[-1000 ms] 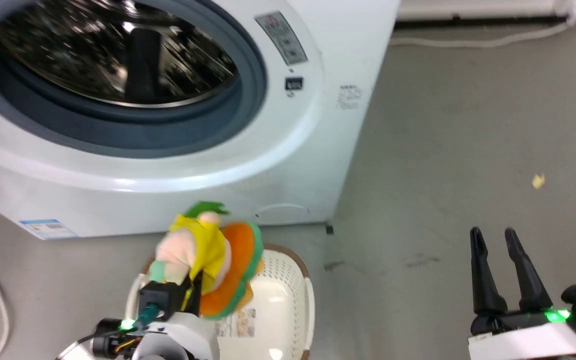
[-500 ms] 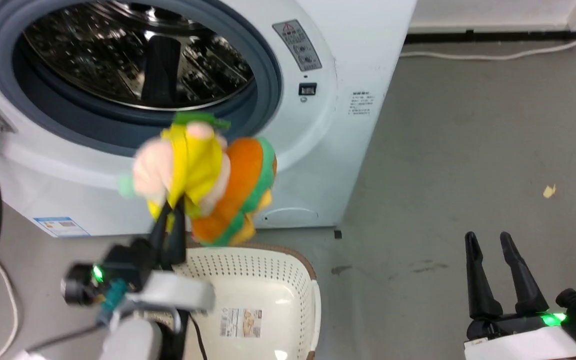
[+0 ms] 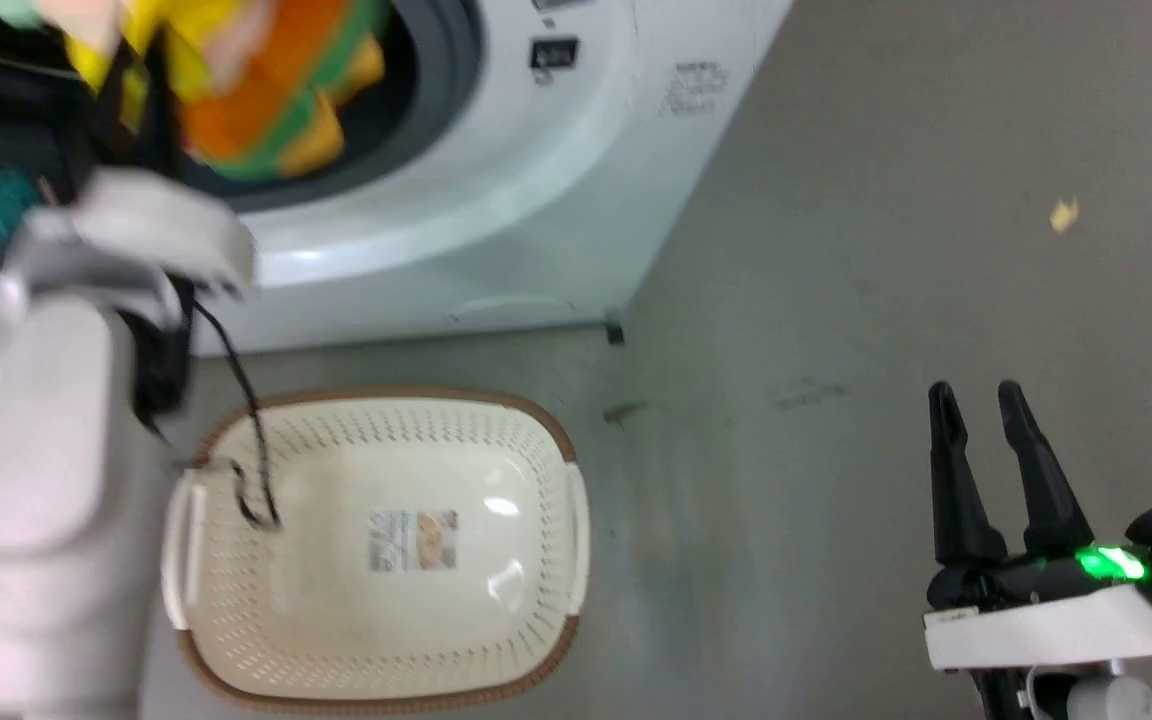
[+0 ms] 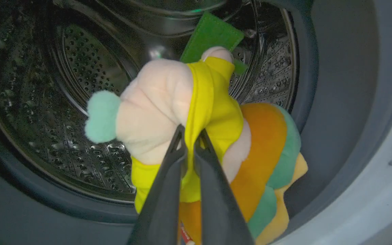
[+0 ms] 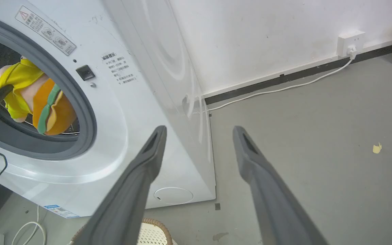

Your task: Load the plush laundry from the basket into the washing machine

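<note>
Up front, low: washing machine (image 3: 496, 200), drum (image 4: 80, 85) open to me. Basket (image 3: 556, 440) on the floor (image 3: 836, 250) just below its front, sticker (image 3: 414, 540) showing on the inside bottom. Plush laundry (image 4: 216, 129) is up in the grey gasket (image 4: 345, 102) opening, well clear of the basket. My left gripper (image 4: 191, 131) pinches its yellow cloth, fingers nearly together. My right gripper (image 3: 974, 392) is low right over floor, fingers spread, holding nothing.
</note>
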Motion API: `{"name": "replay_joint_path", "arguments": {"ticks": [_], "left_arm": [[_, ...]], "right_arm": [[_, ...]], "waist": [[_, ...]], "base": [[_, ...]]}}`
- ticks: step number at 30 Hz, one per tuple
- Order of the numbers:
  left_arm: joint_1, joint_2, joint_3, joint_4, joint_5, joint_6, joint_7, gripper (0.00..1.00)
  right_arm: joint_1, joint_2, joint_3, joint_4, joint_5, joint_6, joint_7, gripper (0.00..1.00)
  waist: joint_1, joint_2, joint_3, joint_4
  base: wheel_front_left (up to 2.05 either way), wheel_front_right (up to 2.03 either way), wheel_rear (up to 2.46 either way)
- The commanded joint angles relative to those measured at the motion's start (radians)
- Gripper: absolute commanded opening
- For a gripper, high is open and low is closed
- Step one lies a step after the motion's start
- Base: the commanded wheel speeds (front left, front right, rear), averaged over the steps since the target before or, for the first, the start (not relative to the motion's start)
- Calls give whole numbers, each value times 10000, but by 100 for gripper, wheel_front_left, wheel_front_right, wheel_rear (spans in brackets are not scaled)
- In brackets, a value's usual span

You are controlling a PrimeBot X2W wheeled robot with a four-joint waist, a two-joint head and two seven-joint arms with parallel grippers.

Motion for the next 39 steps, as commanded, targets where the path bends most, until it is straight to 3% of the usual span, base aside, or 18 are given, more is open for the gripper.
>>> {"name": "replay_joint_path", "arguments": {"ticks": [1,14,21,26,27,28,29,39], "left_arm": [[-803,266,2,385,187,-60,362,0],[-5269,1660,-296,3685,796,-539,1624,0],[-6058,1849,-657,5166,1081,-635,1755,0],[-6240,1691,-763,6057,1044,-560,1396,0],[-6225,1645,-789,6205,1033,-552,1273,22],[-6199,1602,-819,6336,1025,-551,1127,96],[-6167,1546,-847,6445,1004,-570,956,100],[-4755,529,-809,6788,345,-799,-1117,100]], "right_arm": [[-251,-14,54,-32,158,-7,-44,100],[-911,-14,327,82,794,-7,-44,100],[-1010,-14,371,144,863,-7,-44,100],[-1056,-14,380,149,829,-7,-44,100],[-1076,-14,384,160,806,-7,-44,100],[-1085,-14,370,168,780,-7,-44,100],[-1089,-14,333,173,749,-7,-44,100],[-719,-14,-271,116,97,-7,-44,100]], "waist": [[-3,-1,992,-549],[-3,-1,2549,-1307],[-3,-1,2792,-1406],[-3,-1,2800,-1296],[-3,-1,2744,-1264],[-3,-1,2675,-1226],[-3,-1,2595,-1175],[-3,-1,821,-300]], "base": [[0,0,0],[0,0,0],[0,0,0],[0,0,0],[0,0,0],[0,0,0],[0,0,0],[0,0,0]]}}
